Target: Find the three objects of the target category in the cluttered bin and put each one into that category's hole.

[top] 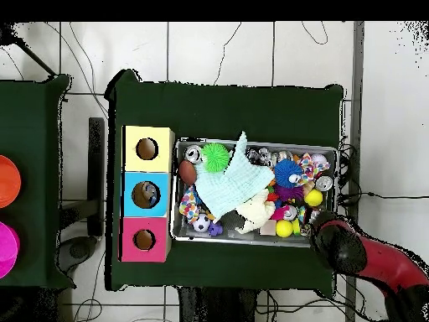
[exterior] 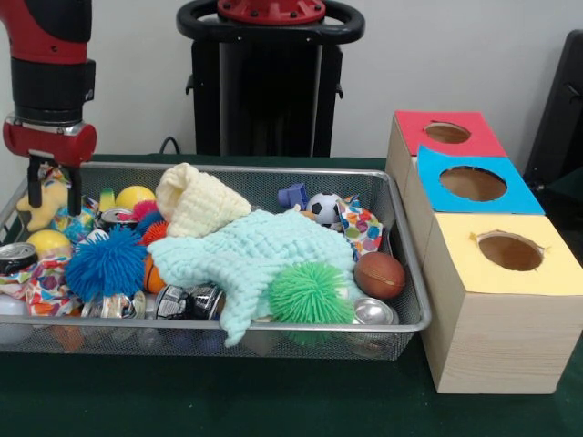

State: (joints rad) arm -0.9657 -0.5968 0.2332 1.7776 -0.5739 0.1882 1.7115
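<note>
The silver wire mesh bin (exterior: 273, 325) stands mid-table, full of clutter; it also shows in the overhead view (top: 251, 142). The red-topped box's hole (exterior: 447, 133) is at the far right, also seen from overhead (top: 144, 240). My gripper (exterior: 55, 196) hangs open and empty over the bin's far left corner, just above a yellow plush toy (exterior: 44, 208). From overhead the arm's black hand end shows over the bin's lower-right corner. A mint cloth (exterior: 264, 259) and a cream knitted cloth (exterior: 196, 202) cover the bin's middle.
The bin holds a blue spiky ball (exterior: 105, 264), a green spiky ball (exterior: 310, 293), a brown ball (exterior: 379, 275), a small soccer ball (exterior: 322, 208), yellow balls (exterior: 135, 196) and cans (exterior: 372, 314). Blue-topped (exterior: 473, 183) and yellow-topped (exterior: 510, 250) boxes stand nearer than the red one.
</note>
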